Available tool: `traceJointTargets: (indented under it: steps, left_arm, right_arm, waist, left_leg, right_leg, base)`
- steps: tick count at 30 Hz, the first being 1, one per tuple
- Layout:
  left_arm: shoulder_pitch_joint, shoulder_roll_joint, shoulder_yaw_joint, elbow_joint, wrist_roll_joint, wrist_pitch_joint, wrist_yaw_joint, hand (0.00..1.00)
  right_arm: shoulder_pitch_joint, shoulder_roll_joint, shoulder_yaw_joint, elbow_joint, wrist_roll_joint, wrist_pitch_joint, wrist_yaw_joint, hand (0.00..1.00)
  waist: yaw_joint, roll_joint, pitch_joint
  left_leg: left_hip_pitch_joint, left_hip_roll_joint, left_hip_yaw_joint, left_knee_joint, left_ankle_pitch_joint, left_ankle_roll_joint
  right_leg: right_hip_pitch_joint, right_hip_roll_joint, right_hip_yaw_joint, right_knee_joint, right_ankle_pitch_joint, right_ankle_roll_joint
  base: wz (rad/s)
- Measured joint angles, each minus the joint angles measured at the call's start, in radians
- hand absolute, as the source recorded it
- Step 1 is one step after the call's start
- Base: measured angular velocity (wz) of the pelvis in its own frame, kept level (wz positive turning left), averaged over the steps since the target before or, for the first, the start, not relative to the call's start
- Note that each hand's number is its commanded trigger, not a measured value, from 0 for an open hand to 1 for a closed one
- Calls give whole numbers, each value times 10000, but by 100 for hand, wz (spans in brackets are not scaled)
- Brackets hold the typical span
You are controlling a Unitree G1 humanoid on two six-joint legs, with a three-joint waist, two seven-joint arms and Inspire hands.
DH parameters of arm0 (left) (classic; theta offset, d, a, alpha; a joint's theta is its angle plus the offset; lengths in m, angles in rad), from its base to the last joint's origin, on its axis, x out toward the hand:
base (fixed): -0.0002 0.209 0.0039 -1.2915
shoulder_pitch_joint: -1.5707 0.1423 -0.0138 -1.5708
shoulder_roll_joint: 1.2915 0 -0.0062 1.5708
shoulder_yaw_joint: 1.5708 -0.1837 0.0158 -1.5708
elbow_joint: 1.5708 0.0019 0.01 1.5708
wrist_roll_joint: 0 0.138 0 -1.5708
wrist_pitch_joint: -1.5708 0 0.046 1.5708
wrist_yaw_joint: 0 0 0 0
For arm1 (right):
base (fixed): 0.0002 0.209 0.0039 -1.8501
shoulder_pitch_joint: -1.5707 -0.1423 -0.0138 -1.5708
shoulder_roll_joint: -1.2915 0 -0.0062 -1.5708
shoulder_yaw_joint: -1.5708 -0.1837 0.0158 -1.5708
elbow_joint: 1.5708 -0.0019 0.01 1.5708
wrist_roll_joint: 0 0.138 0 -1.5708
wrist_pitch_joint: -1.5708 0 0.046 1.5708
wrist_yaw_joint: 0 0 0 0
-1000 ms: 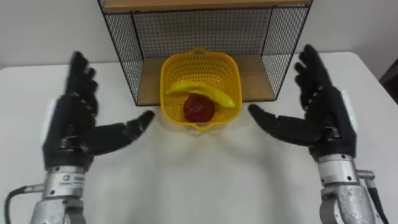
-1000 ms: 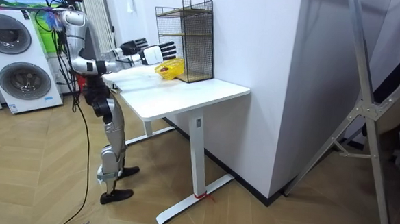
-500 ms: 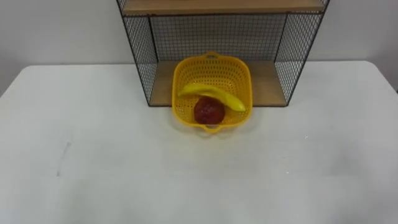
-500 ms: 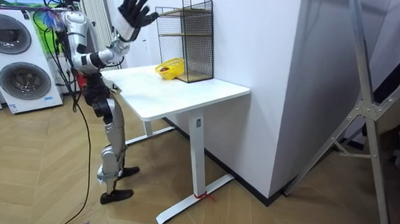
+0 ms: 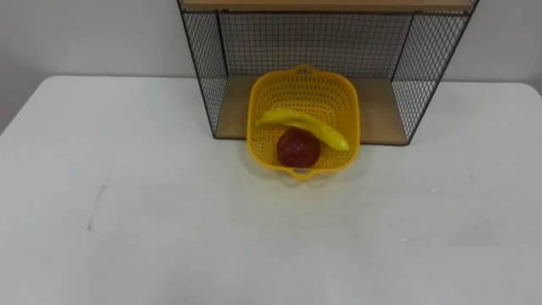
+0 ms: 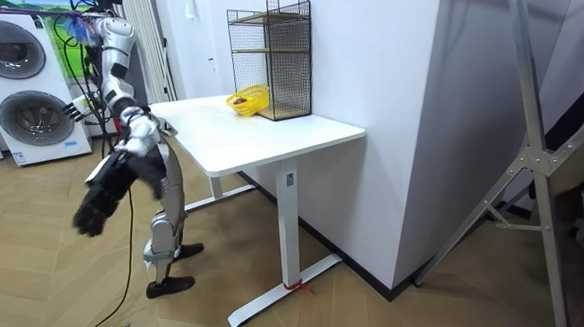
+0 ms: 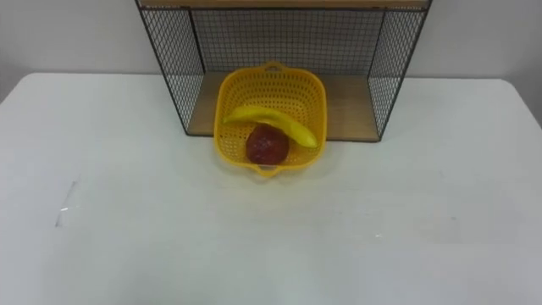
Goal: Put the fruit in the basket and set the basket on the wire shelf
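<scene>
Right hand (image 6: 93, 209) down by the robot's leg, yellow basket (image 5: 303, 119) half inside the wire shelf (image 5: 423, 68).
The hand hangs low off the end of the white table (image 5: 169, 220) at the room view's left, and I cannot tell whether its fingers are spread or curled. Far across the table, the yellow basket holds a banana (image 5: 302, 127) lying over a red fruit (image 5: 297, 148). Its far half rests on the shelf's lowest wooden board (image 5: 381, 114), and its near rim juts out over the tabletop.

I can read no writing, label, number or sign on anything before me, nor on anything about the room.
</scene>
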Motion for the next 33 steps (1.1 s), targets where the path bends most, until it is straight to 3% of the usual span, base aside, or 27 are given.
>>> traceJointTargets:
  steps: [2, 4, 6, 7, 10, 13, 17, 22, 28, 33]
  left_arm:
    - [186, -328, -153, 590, 48, 94, -461, 0]
    - [339, -704, -810, 1381, 332, 180, -1039, 0]
    - [346, -1384, -1880, 2195, 1221, 521, -1905, 0]
    - [335, -1551, -2189, 2419, 1544, 637, -2173, 0]
    - [26, -2243, -3542, 3604, 4154, 1468, -3918, 0]
    - [-81, -2398, -4602, 4000, 6534, 1975, -5260, 0]
    - [-295, -2400, -5540, 3968, 8619, 2426, -6234, 0]
    - [-1073, -2364, -7063, 4036, 12044, 3276, -7297, 0]
    - [-1889, -2377, -7963, 3901, 13207, 3642, -7647, 0]
    - [-1843, -2375, -8016, 3461, 13308, 3813, -7840, 0]
  right_arm:
    - [177, 388, 244, 930, 26, 3, 370, 0]
    - [194, 760, 862, 1915, 13, 18, 784, 0]
    - [18, 1390, 1973, 2946, -114, 128, 1324, 0]
    - [-83, 1482, 2227, 3273, -240, 259, 1490, 0]
    - [-1053, 1765, 3800, 4919, -1670, 1050, 2778, 0]
    - [-1666, 1767, 5238, 5385, -3633, 1601, 4077, 0]
    - [-2117, 1742, 6579, 5243, -5800, 1931, 5041, 0]
    - [-2560, 1749, 8290, 4891, -8148, 2417, 6380, 0]
    - [-3006, 1972, 9277, 4521, -8465, 2472, 7094, 0]
    - [-2998, 2073, 9744, 4111, -8478, 2472, 7736, 0]
  waist:
    - [-78, 16, -7]
    - [-162, 34, -6]
    - [-247, 37, -3]
    - [-280, 39, 0]
    - [-443, -1, 4]
    - [-449, -62, -3]
    - [-384, -168, 18]
    - [-406, -368, 116]
    - [-411, -373, 124]
    - [-407, -382, 150]
  left_leg:
    - [-4, 2, -17, 21, -26, -11]
    - [57, 10, 1, -17, -21, -17]
    - [254, 24, 63, -77, -18, -28]
    - [317, 30, 68, -86, -22, -33]
    - [797, 14, 144, -235, -2, -57]
    - [926, 47, 226, -253, 3, -61]
    - [947, 78, 261, -310, 33, -62]
    - [1093, 10, 152, -412, 55, -34]
    - [946, 16, 153, -390, 56, -30]
    - [928, 5, 166, -428, 28, -36]
  right_leg:
    - [23, 3, -11, -24, -3, 5]
    - [74, -1, 15, -14, -2, 4]
    - [253, -27, 93, -12, -16, 3]
    - [311, -47, 126, -31, -27, 5]
    - [686, -87, 183, -68, -44, 25]
    - [759, -75, 252, -68, -35, 9]
    - [765, 39, 293, -209, 59, -23]
    - [1000, 43, 206, -422, 96, -3]
    - [928, 81, 208, -571, 136, -19]
    - [920, 79, 222, -702, 165, -28]
  base:
    - [0]
    - [0]
    - [-8]
    - [-8]
    - [-10]
    - [-10]
    - [-1]
    - [5]
    - [0]
    - [0]
